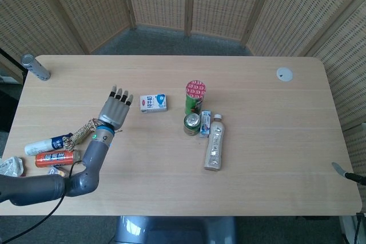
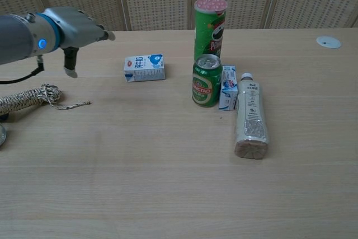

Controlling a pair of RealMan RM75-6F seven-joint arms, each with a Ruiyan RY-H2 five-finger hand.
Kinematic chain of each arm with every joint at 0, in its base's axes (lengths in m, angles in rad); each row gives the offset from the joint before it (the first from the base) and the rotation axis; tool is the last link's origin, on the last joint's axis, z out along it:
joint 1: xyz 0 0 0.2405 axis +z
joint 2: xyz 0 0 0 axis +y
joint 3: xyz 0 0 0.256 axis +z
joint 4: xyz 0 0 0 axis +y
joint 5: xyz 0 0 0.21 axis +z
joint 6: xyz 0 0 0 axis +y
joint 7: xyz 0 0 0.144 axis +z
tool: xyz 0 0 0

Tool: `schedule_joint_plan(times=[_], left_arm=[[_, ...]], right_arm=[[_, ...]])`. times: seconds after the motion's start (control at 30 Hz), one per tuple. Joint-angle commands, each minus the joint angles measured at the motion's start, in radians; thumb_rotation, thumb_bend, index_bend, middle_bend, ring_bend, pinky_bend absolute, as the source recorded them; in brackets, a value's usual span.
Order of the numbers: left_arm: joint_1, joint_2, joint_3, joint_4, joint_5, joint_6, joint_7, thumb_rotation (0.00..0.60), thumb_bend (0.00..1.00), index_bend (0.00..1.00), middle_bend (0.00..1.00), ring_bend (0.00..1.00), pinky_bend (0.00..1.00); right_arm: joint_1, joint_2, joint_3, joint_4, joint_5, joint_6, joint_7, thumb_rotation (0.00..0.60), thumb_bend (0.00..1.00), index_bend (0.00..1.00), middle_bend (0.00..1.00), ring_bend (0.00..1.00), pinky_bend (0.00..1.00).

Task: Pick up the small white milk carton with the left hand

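So the small white milk carton (image 1: 154,103) is lying on its side on the table (image 1: 274,158), just left of the green chip can (image 1: 195,96) with a clear gap between them, nothing touching it. There's a second little carton (image 2: 228,87) squeezed between the green beer can (image 2: 206,80) and the bottle (image 2: 250,116) lying to the right of the chip can, but that one's blue-ish and boxed in, so I'd say the one out in the open is the target. The left hand (image 1: 115,110) hovers left of the carton, further from the chip can, well apart from it. Fingers are stretched out and spread, thumb hanging down in the chest view, holding nothing. Right hand shows only at the right edge of the head view. My guess on handling: it's a light cardboard box, and full or empty I can't tell. The walls will likely dent if squeezed hard, and the printed coating looks a bit slick, so it'll slide on the table if you nudge it instead of clamping it. I'd come at it from above, thumb on one long side face and fingers on the opposite one, around the middle, not the ends. The rope (image 1: 86,130) near the wrist is something to keep from snagging.
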Motion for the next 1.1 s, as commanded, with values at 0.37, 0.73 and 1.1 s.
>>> schedule_joint_plan(times=[0.37,0.73,1.1], left_arm=[[-0.075,-0.331,0.042,0.405,0.044,-0.146,-0.093,0.600,0.00,0.00,0.00,0.00,0.00],[0.054,-0.075,0.162,0.053,0.088,-0.005,-0.121,0.600,0.00,0.00,0.00,0.00,0.00],[0.112,0.257,0.241,-0.275,0.058,0.111,-0.125,0.600,0.00,0.00,0.00,0.00,0.00]], right_arm=[[-0.001,0.004,0.006,0.012,0.011,-0.006,0.020,0.574,0.00,0.00,0.00,0.00,0.00],[-0.007,0.007,-0.001,-0.005,-0.007,0.006,0.010,0.570,0.00,0.00,0.00,0.00,0.00],[-0.015,0.017,-0.004,-0.026,-0.024,0.022,0.017,0.573,0.00,0.00,0.00,0.00,0.00]])
